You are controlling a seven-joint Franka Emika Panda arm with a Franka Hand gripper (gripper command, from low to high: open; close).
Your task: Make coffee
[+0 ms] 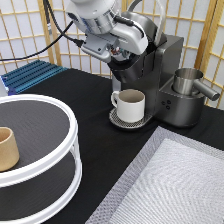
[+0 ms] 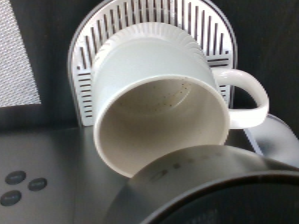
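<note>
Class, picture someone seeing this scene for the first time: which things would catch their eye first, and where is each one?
The robot's claw sits at the top of the dark coffee machine, near the exterior view's top centre. Directly below, a cream-white mug stands on the machine's slotted drip tray. At the exterior view's left, a tan cup rests on a round white two-tier stand.
</note>
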